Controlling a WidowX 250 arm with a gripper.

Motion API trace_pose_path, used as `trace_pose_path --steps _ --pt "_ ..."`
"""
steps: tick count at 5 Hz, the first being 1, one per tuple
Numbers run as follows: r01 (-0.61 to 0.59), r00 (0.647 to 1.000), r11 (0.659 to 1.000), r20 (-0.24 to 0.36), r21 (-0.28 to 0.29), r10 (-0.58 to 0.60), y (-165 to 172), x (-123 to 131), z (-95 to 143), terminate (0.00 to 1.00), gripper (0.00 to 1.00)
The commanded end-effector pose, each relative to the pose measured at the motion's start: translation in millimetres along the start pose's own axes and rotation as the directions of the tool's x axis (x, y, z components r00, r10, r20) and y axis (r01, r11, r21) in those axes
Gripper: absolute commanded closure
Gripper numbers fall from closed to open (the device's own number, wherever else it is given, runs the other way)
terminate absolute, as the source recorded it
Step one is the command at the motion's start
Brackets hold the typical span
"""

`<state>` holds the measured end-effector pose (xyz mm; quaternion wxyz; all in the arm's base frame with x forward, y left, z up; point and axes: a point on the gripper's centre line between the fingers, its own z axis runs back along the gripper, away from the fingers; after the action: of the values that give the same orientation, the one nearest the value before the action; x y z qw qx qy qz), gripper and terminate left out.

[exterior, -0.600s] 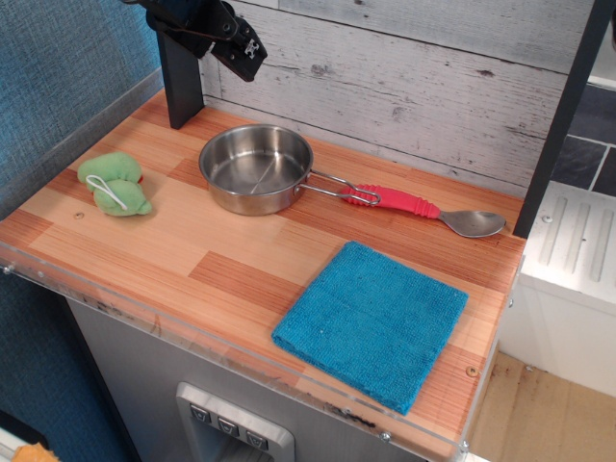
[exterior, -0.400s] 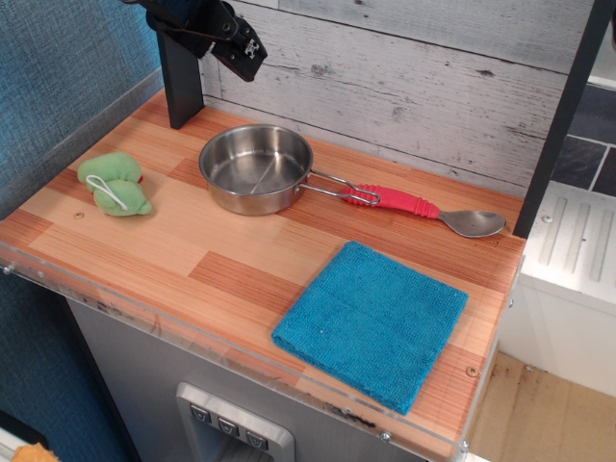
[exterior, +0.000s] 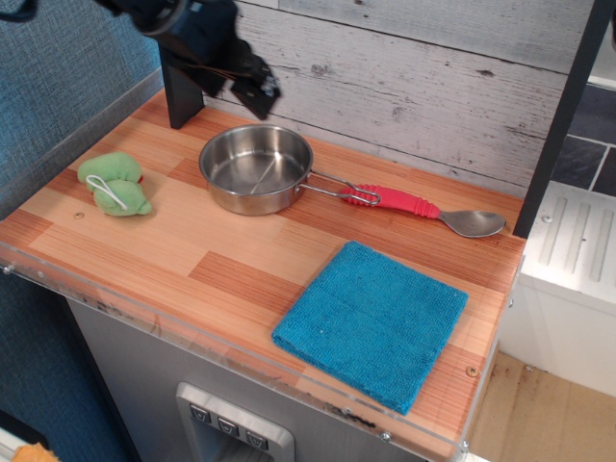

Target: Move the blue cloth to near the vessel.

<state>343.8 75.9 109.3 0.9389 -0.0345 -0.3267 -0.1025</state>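
Observation:
The blue cloth [exterior: 372,322] lies flat at the front right of the wooden counter, one corner near the front edge. The vessel [exterior: 256,168], a shiny steel pan with a wire handle pointing right, stands at the back middle, empty. My gripper [exterior: 262,92] hangs in the air above and just behind the pan, at the upper left of the view, blurred by motion. It holds nothing. Its jaws stand wide open. The cloth and the pan are well apart.
A red-handled metal spoon [exterior: 423,209] lies right of the pan, touching its wire handle. A small green stuffed toy [exterior: 115,183] sits at the left. A dark post [exterior: 179,91] stands at the back left. A plank wall runs behind the counter.
My gripper has moved down and to the right, toward the pan. The cloth, pan, spoon and toy have not moved.

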Motion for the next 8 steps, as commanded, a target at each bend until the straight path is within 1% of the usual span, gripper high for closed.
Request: trace_pose_path --steps 1,2,3,4,5,7,8 --pt "-0.041 0.999 0.999 -0.01 0.008 0.041 -37 -13 18 0.0 0.0" --pt "-0.052 0.997 0.999 -0.055 -0.016 0.051 -69 -25 14 0.0 0.0" --pt "-0.058 0.995 0.997 -0.084 -0.043 0.054 -104 -39 5 0.0 0.0" --pt "-0.045 0.991 0.997 -0.127 -0.057 0.037 -128 -58 0 0.0 0.0" --pt "-0.021 0.986 0.997 -0.166 -0.072 0.009 -143 -72 -6 0.0 0.0" --pt "-0.02 0.979 0.998 -0.205 -0.063 0.007 -165 -86 -23 0.0 0.0" --pt "-0.045 0.975 0.999 -0.218 -0.02 0.039 -168 -91 -29 0.0 0.0"
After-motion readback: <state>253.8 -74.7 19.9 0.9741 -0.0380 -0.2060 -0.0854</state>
